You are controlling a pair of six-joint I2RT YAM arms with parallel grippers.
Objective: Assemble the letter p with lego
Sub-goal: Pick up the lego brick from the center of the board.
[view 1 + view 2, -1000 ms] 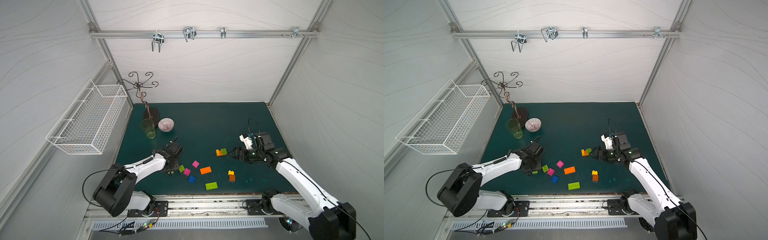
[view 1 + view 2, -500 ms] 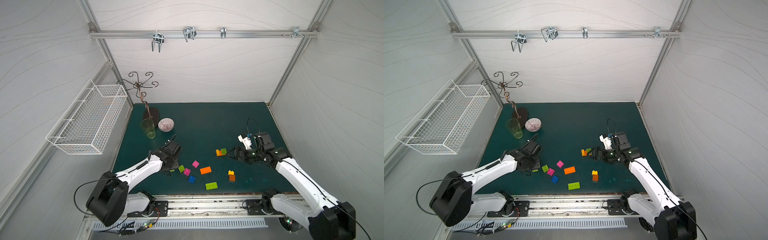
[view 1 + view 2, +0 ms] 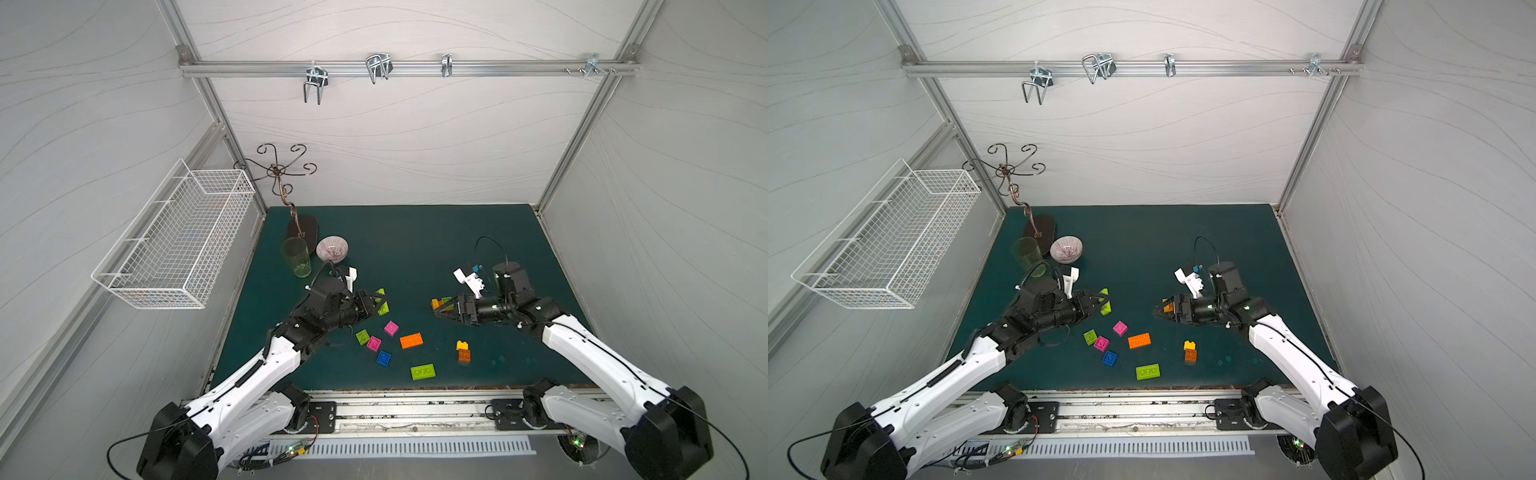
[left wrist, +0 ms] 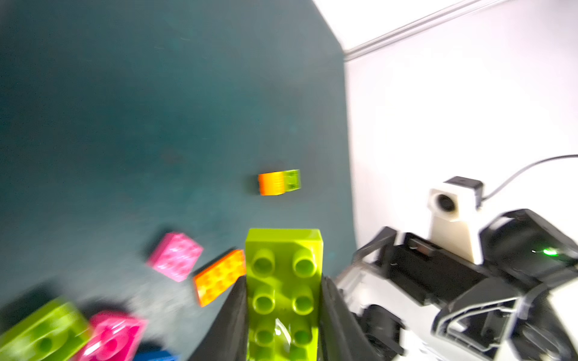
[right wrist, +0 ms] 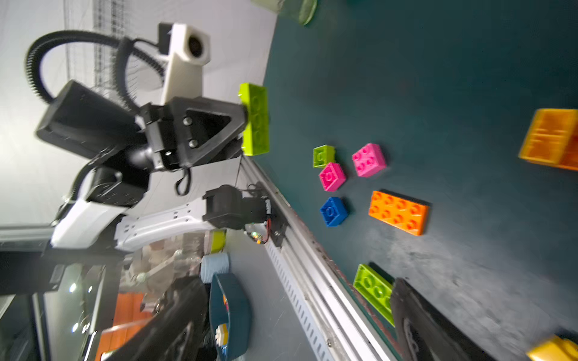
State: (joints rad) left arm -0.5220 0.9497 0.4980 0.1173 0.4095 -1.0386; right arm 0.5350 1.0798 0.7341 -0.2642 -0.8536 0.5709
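My left gripper is shut on an oblong lime green lego brick, held off the mat; the left wrist view shows this brick clamped between both fingers, studs facing the camera. My right gripper hovers open, nothing between its fingers, close over a joined orange and lime piece. Loose on the mat between the arms lie a lime square, two magenta squares, a blue square, an orange oblong, a lime oblong and a yellow-on-orange stack.
A green cup, a patterned bowl and a metal hook stand crowd the mat's far left corner. A white wire basket hangs on the left wall. The metal rail runs along the front edge.
My left gripper has closed on the lime oblong brick, lifted it off the mat and carried it toward the middle. My right gripper has stayed near the orange and lime piece.
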